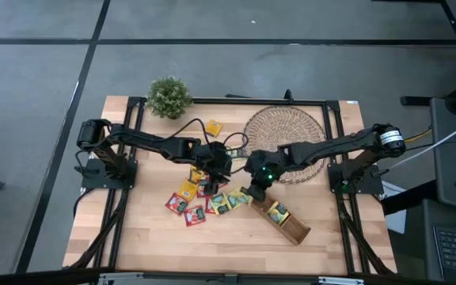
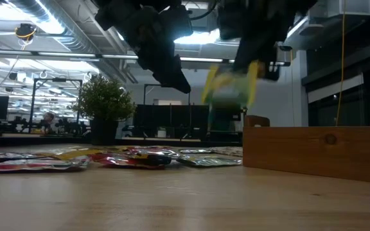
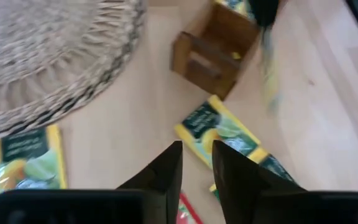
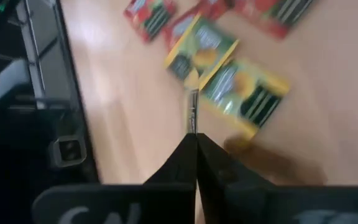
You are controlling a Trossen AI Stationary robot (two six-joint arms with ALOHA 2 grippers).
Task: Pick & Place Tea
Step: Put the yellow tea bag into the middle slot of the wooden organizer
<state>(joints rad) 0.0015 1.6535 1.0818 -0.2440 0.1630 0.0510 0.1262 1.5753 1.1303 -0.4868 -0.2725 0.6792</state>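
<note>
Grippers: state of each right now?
Left gripper: fingers slightly apart, holding nothing, above the scattered sachets.
Right gripper: shut on a thin yellow-green tea sachet, lifted off the table.

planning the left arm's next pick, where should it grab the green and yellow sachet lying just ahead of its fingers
Judging by its pose, take the green and yellow sachet by a free edge, coming straight down from above. It lies flat on the table, so only a thin rim offers a pinch. The left gripper hovers above it, fingers slightly apart.
</note>
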